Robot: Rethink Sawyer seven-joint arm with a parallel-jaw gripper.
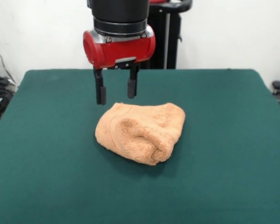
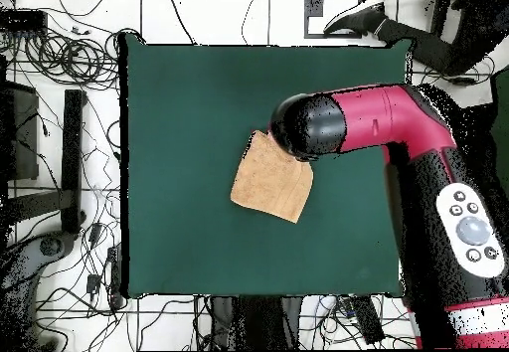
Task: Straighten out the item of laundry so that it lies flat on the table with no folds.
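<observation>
You have the towel (image 1: 141, 132) bunched in a thick folded lump near the middle of the table (image 1: 46, 177), well clear of every edge; bare green felt lies all round it. The near side of the towel shows a rolled fold that overhangs and casts shadow, so you cannot see how many layers lie under it, nor where its corners are. One woven band can just be made out curving along the towel's left side in the front view; the other end is tucked out of sight. Just behind the towel's far edge, the gripper (image 1: 115, 92) hangs above the table with its two black fingers (image 1: 101, 88) spread apart and nothing between them; the tips are well above the cloth and do not touch it. In the overhead view the arm's (image 2: 378, 121) black end covers the gripper entirely and hides one corner of the towel (image 2: 268, 181). The arm's upper part is cut off at the front view's top.
</observation>
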